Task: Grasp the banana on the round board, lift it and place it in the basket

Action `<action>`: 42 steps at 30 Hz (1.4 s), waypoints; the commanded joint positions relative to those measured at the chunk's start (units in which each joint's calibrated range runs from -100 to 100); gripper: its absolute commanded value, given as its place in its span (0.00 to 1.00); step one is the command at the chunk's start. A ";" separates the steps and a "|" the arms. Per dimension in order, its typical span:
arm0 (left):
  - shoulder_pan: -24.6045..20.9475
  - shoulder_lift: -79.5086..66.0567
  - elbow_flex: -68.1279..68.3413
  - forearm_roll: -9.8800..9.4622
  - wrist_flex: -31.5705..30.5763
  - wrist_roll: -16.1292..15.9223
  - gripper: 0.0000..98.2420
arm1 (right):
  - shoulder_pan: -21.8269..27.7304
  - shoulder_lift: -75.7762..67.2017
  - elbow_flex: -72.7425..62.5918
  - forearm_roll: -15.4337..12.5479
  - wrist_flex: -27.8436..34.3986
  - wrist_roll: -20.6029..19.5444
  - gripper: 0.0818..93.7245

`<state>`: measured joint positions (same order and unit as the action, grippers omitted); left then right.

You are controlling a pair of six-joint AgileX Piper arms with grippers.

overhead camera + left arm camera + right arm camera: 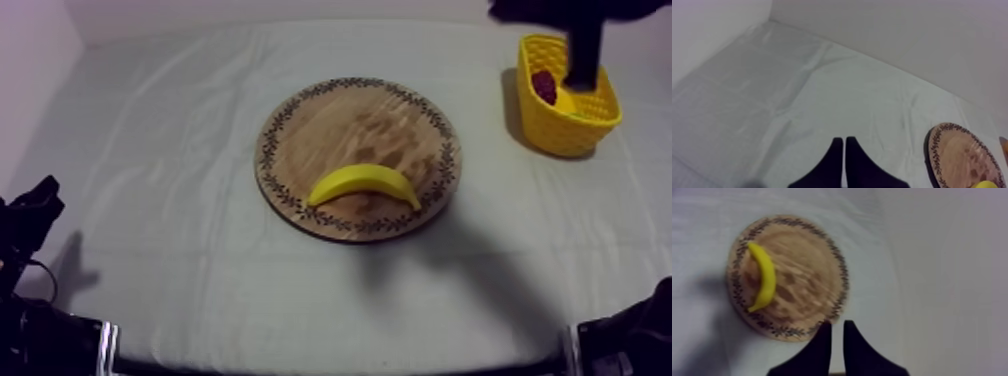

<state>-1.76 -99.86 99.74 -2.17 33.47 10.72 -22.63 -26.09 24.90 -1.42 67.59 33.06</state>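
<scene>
1. Top view: the desk (180,150), under its grey-white cloth, carries everything. The round wooden board (350,120) sits about mid-desk, and the yellow basket (590,125) stands well apart from it at the far right.
2. A black part of my right arm (585,45) reaches down over the basket. A dark red toy fruit (543,86), of a kind I cannot make out, lies inside the basket.
3. The banana (362,183) lies flat on the board, close to the near rim, with its curved back toward the board's middle and both tips toward the rim. It touches nothing but the wood.
4. The right hand (837,324) looks down on the board from just off its rim. Its two fingers are a narrow slit apart and hold nothing. The banana is on the far side of the board from it.
5. The left hand (843,140) rests low at its own side of the desk. Its fingers lie together as a wedge and it is empty.
6. Handling, as a judgement: the toy banana is probably light, stiff and smooth-skinned, so it could slide or roll in a loose pinch.
7. The best hold looks to be across the thick middle, with the fingers square to its length and opened wider than they are now. The tapered tips would slip out.
</scene>
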 commanded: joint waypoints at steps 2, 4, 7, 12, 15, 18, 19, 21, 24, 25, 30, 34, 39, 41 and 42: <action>-0.01 0.03 0.04 0.00 0.00 0.02 0.00 | -2.81 4.99 1.80 0.77 -3.98 -0.81 0.12; -0.01 0.03 0.04 0.00 0.00 0.01 0.00 | -3.77 7.36 3.27 1.58 -6.91 -1.52 0.13; -0.01 0.03 0.04 0.00 0.00 0.00 0.00 | -5.01 11.47 5.00 2.89 -10.41 -2.80 0.13; -0.01 0.03 0.04 0.00 0.00 0.00 0.00 | -6.60 18.67 7.58 5.57 -16.17 -5.80 0.14; -0.01 0.03 0.04 0.00 0.00 0.00 0.00 | -7.34 22.26 8.90 6.94 -19.00 -7.37 0.21; -0.01 0.03 0.04 0.00 0.00 0.00 0.00 | -8.19 24.44 10.09 9.28 -21.74 -10.62 0.51; -0.01 0.03 0.04 0.00 0.00 0.00 0.00 | -8.38 24.83 10.35 10.01 -22.53 -11.63 0.62; -0.01 0.03 0.04 0.00 0.00 0.00 0.00 | -8.27 24.89 11.03 10.62 -24.66 -12.44 0.76; -0.01 0.03 0.04 0.00 0.00 0.00 0.00 | -7.40 24.41 12.12 8.47 -26.27 -10.50 0.88; -0.01 0.03 0.04 0.00 0.00 0.00 0.00 | -7.14 24.27 12.27 7.46 -26.37 -9.57 0.90; -0.01 0.03 0.04 0.00 0.00 0.00 0.00 | -6.48 25.14 12.23 5.78 -26.64 -8.05 0.93; -0.01 0.03 0.04 0.00 0.00 0.00 0.00 | -6.78 28.69 10.33 6.92 -26.35 -8.85 0.93; -0.01 0.03 0.04 0.00 0.00 0.00 0.00 | -6.88 35.72 6.74 7.81 -26.52 -9.22 0.92; -0.01 0.03 0.04 0.00 0.00 0.00 0.00 | -6.95 39.00 4.98 8.56 -26.87 -9.63 0.92; -0.01 0.03 0.04 0.00 0.00 0.00 0.00 | -6.99 40.68 4.04 9.28 -27.28 -10.16 0.91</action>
<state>-1.76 -99.86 99.74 -2.17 33.47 10.72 -29.55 11.24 30.14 7.11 40.62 23.62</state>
